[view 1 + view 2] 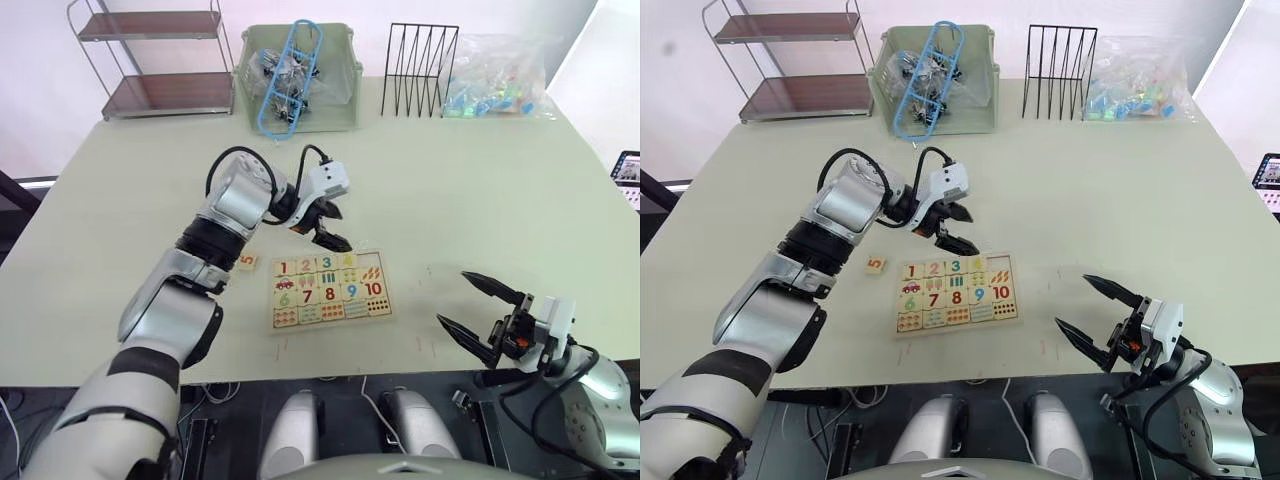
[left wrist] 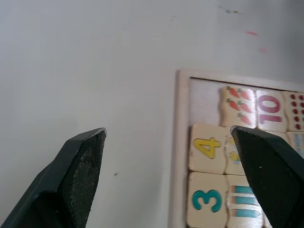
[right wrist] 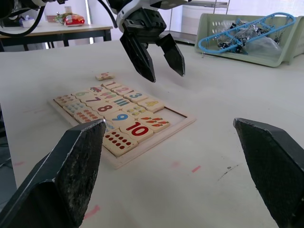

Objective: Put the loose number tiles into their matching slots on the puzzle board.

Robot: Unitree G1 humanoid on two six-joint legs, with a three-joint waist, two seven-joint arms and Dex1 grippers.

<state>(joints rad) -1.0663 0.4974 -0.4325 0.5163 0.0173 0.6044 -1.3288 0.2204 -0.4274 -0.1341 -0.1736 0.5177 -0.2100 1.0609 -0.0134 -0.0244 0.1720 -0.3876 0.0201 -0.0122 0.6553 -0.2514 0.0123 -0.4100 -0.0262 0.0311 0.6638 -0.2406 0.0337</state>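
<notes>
Our left gripper (image 1: pixel 332 232) hovers, jaws wide and empty, above the puzzle board (image 1: pixel 329 290); tile 5 (image 1: pixel 247 262) lies loose on the desk (image 1: pixel 480 180) just beside it (last slot bare). Right gripper (image 1: pixel 480 310) idles open. A misaligned tile could jam.

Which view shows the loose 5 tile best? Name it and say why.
The right eye view: the 5 tile lies unobstructed on the table, just off the board's left edge, numeral readable. The left eye view has it partly tucked beside the left arm; the right wrist view shows it far off, numeral unreadable.
</notes>
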